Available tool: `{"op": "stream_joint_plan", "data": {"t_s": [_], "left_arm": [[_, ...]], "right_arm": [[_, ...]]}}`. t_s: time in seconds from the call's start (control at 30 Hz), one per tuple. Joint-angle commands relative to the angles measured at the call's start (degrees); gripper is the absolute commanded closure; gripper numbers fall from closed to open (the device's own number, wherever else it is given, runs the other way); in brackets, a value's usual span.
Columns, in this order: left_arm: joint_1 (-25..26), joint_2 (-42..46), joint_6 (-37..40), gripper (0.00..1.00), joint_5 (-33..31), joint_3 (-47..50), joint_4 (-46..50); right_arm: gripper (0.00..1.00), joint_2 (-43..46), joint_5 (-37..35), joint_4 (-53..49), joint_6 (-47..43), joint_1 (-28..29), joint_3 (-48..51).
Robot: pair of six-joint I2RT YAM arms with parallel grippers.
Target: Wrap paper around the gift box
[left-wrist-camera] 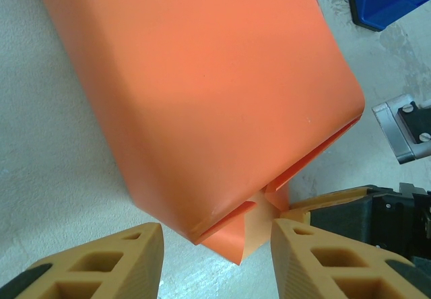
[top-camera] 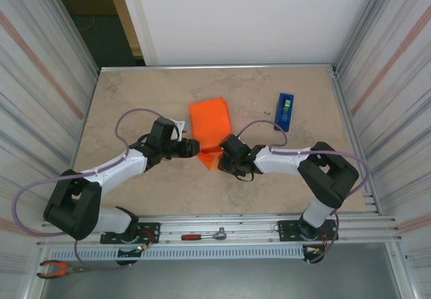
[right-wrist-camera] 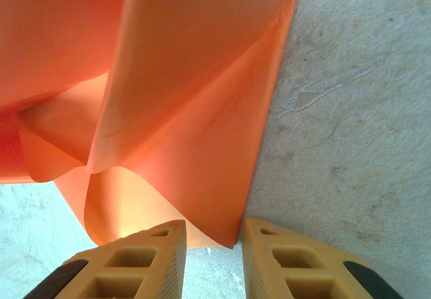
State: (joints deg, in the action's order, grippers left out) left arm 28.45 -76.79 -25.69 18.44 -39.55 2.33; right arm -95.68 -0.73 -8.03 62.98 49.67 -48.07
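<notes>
Gift box (top-camera: 209, 120), orange-wrapped, mid-table. Paper (right-wrist-camera: 195, 144) end loose at 6 o'clock, likely awaiting fold. Right gripper (right-wrist-camera: 212, 242) straddles flap edge. Left gripper (left-wrist-camera: 215, 245) agape, straddling corner, grasping nothing.

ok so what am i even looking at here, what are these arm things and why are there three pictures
These are two robot arms bolted at the near edge of a table. One picture looks down from above; the other two come from small cameras on each wrist, which is why tan fingers show at the bottom of them.

On the table lies a gift box wrapped in orange paper, with loose flaps hanging at its near end. A blue tape dispenser sits to its right.

The left gripper has its jaws apart around the flaps without clamping them. The right gripper has narrow jaws on the edge of a paper flap; it isn't pinching it.
</notes>
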Motion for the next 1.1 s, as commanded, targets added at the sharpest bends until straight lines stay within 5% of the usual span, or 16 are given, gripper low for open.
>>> {"op": "stream_joint_plan", "data": {"t_s": [0.0,0.47,1.07], "left_arm": [[-0.61,0.88,0.53,0.54,1.11,-0.54,-0.04],[-0.54,0.41,0.38,0.54,1.86,-0.44,-0.52],[-0.61,1.64,-0.05,0.54,2.25,0.53,0.18]], "right_arm": [[0.74,-2.03,-2.45,-1.29,0.29,0.50,-1.62],[1.00,-1.93,-2.63,-1.90,0.39,0.43,-1.85],[1.00,3.42,-3.67,-1.89,-0.05,-0.62,-0.86]]}}
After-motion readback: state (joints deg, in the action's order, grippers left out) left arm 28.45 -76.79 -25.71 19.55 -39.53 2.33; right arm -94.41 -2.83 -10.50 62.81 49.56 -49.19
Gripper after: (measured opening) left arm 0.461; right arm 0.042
